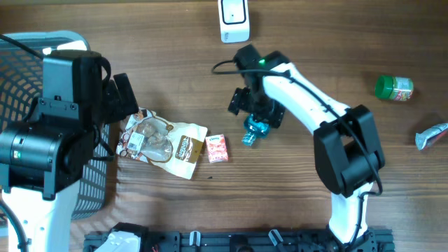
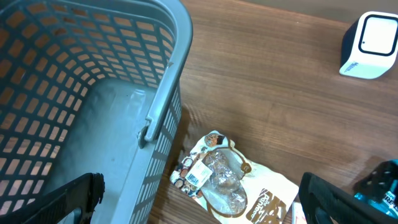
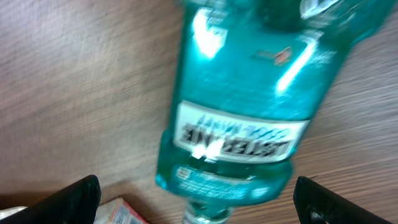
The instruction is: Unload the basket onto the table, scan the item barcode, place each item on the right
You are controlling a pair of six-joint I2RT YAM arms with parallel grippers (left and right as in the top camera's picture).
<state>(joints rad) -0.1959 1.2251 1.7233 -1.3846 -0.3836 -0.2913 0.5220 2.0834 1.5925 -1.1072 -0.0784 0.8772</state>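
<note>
- From overhead, the right gripper [image 1: 253,110] covered most of the mouthwash bottle [image 3: 242,81]; only its teal end showed below the fingers.
- In the right wrist view the bottle was blurred, and both its ends ran past the frame edges. Its label read upside down, and no barcode could be made out on it.
- The left arm's black body hid part of the basket [image 2: 168,93] from above, and the frame cut off the basket's left side.
- A silvery packet [image 1: 432,135] was cut off by the right edge.
- The bottle lay on its side on the table [image 1: 161,56], directly under the right gripper. It sat between the two dark fingers [image 3: 68,199], which stood spread wide on either side without touching it.
- The left gripper [image 1: 120,98] hung by the basket's rim, its jaws also spread wide and holding nothing.
- The white scanner [image 1: 234,19] stood well apart from the bottle, at the table's far edge.
- The bottle was clear teal plastic, glossy with bright highlights, and had a white label band.
- The table was brown wood grain.
- The basket was grey plastic lattice with a smooth rim.
- A crinkled brown-and-white snack bag [image 1: 164,143] lay beside the basket, and a small pink carton [image 1: 218,148] lay just beside the bag.
- A green jar [image 1: 394,87] lay far to the right.
</note>
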